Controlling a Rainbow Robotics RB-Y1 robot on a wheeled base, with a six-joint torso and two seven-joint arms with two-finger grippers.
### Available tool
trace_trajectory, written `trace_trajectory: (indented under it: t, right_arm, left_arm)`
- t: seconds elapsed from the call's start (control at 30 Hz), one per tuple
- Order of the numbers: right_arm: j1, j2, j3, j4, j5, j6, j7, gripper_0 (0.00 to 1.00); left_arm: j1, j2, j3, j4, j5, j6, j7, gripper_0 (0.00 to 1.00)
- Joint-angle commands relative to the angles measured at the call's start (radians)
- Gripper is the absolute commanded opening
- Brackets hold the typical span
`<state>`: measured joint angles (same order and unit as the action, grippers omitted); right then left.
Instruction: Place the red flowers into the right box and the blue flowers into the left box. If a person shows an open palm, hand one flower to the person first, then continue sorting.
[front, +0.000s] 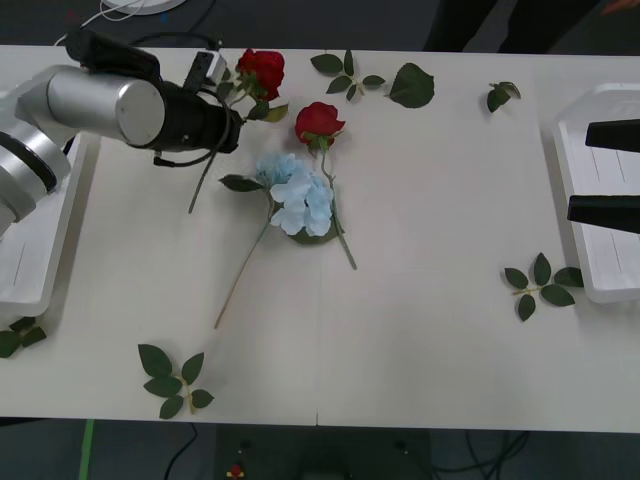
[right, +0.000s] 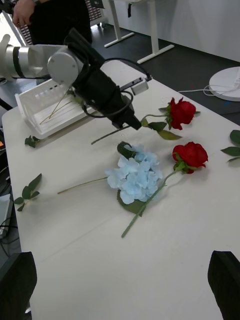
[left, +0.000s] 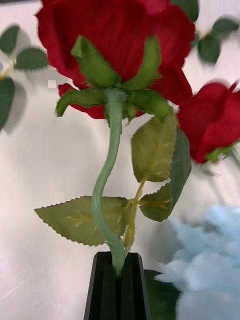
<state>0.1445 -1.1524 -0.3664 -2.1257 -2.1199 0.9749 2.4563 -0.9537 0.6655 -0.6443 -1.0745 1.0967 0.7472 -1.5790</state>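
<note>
White table (front: 420, 330), left gripper (left: 118, 280) clamping rose stem (left: 107, 200)

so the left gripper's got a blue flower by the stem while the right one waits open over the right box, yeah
Not quite: the left gripper is shut on a red rose, not a blue flower. The left wrist view shows its green stem pinched between the black fingers. The blue flower lies on the table. The right gripper does wait open over the right box.
</note>
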Motion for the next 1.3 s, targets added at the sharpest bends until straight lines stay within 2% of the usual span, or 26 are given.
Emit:
trace_trajectory:
  t: [0.03,0.2,0.37,0.5,0.6,0.73,0.87,1.03,1.17,1.3]
  right_arm:
    - [0.01,0.011,-0.025,0.0,-0.015,-0.002,0.036,1.0]
    - [0.01,0.011,-0.025,0.001,-0.015,-0.001,0.036,1.0]
    - [0.01,0.011,-0.023,0.001,-0.015,-0.001,0.036,1.0]
    - [0.01,0.011,-0.025,0.001,-0.015,-0.002,0.036,1.0]
    - [0.01,0.011,-0.025,0.001,-0.015,-0.002,0.036,1.0]
    - [0.01,0.011,-0.025,0.001,-0.015,-0.002,0.036,1.0]
    - [0.01,0.011,-0.023,0.001,-0.015,-0.002,0.038,1.0]
    - [0.01,0.011,-0.023,0.001,-0.015,-0.001,0.038,1.0]
    - [0.01,0.011,-0.023,0.001,-0.025,-0.002,0.039,1.0]
    - [0.009,0.011,-0.02,0.02,-0.075,-0.002,0.021,1.0]
  left_arm:
    - [0.029,-0.01,0.267,-0.139,0.003,0.158,-0.044,0.0]
    - [0.07,-0.049,0.526,-0.259,0.006,0.391,-0.058,0.0]
    - [0.084,-0.161,0.813,-0.348,0.083,0.609,-0.107,0.0]
    - [0.099,-0.259,0.986,-0.372,0.184,0.715,-0.22,0.0]
    - [0.142,-0.32,1.042,-0.395,0.292,0.721,-0.328,0.0]
    - [0.216,-0.36,1.016,-0.447,0.431,0.647,-0.438,0.0]
    - [0.317,-0.386,0.922,-0.527,0.582,0.514,-0.546,0.0]
    - [0.424,-0.392,0.68,-0.636,0.766,0.192,-0.656,0.0]
    - [0.455,-0.391,0.511,-0.679,0.856,0.008,-0.722,0.0]
    - [0.446,-0.392,0.399,-0.679,0.898,-0.103,-0.785,0.0]
